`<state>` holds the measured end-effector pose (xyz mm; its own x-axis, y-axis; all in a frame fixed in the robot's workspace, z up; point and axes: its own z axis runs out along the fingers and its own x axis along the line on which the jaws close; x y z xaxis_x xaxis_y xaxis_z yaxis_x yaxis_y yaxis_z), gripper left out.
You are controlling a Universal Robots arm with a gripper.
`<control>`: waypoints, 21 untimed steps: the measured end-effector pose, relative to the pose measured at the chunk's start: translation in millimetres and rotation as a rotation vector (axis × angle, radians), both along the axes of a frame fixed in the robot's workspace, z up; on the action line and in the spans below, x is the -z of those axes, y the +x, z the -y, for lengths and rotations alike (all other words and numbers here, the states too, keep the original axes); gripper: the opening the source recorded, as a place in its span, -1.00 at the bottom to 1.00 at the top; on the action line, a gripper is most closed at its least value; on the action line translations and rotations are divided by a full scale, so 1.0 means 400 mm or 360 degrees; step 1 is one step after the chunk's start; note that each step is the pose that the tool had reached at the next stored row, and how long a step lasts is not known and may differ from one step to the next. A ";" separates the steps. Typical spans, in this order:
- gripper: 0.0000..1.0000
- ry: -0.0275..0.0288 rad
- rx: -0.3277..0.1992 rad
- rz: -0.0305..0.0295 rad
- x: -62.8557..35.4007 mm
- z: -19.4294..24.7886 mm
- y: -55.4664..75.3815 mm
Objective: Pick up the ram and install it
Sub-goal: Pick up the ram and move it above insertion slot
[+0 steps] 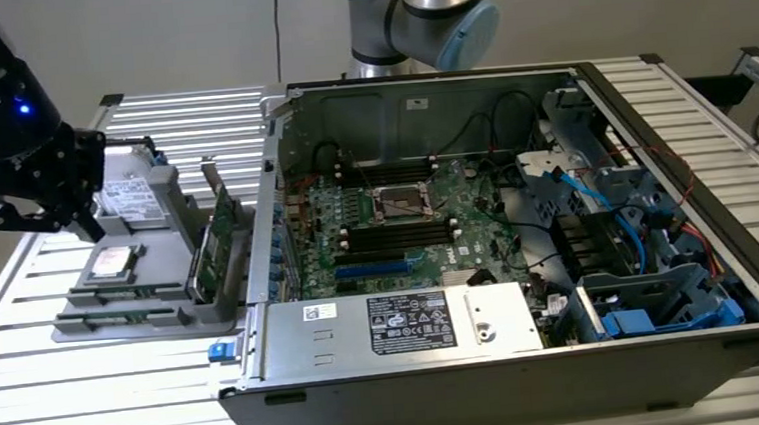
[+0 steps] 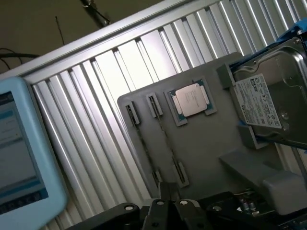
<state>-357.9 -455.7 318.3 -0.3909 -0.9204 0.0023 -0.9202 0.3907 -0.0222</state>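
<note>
Slatted metal bench (image 1: 98,393) carries everything.

Open PC case (image 1: 499,390) lies on it with the motherboard facing up. The bay on the exterior view's right is a tangle of blue cables and its parts are hard to separate. The white label (image 1: 410,323) on the silver box at the near wall has print too small to read.

Tool (image 1: 84,231) hangs over the tray, fingers pressed together, nothing seen between them. In the wrist view the tool (image 2: 169,194) is cut off by the frame edge.

Grey tray (image 2: 206,143) sits beside the case, on the exterior view's left.

Hard drive (image 2: 268,91) stands upright in the tray. Its label shows a black logo block and barcodes, text illegible.

Green card (image 1: 227,215) stands tall at the tray's case side.

Ram (image 1: 203,268) reads as a lower, narrow dark-green stick on its long edge, just beside that card. Chips and label can't be made out.

Narrow slots (image 2: 168,143) with end clips run beside the CPU as thin dark lines, contents unclear.

CPU (image 2: 191,99) lies flat, lid engraving unreadable.
</note>
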 end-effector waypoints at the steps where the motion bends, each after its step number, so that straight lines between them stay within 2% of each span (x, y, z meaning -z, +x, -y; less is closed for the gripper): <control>1: -0.79 0.00017 -0.0028 0.00000 0.000 0.000 0.000; 6: -0.79 0.00114 -0.0175 0.00000 0.000 0.000 0.000; 15: -0.79 0.00112 -0.0400 -0.00016 0.000 0.000 0.000; 21: -0.77 0.00107 -0.0404 -0.00028 0.001 0.000 0.000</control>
<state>-357.9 -455.7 317.8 -0.1472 -0.9891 -0.0036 -0.9889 0.1472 -0.0187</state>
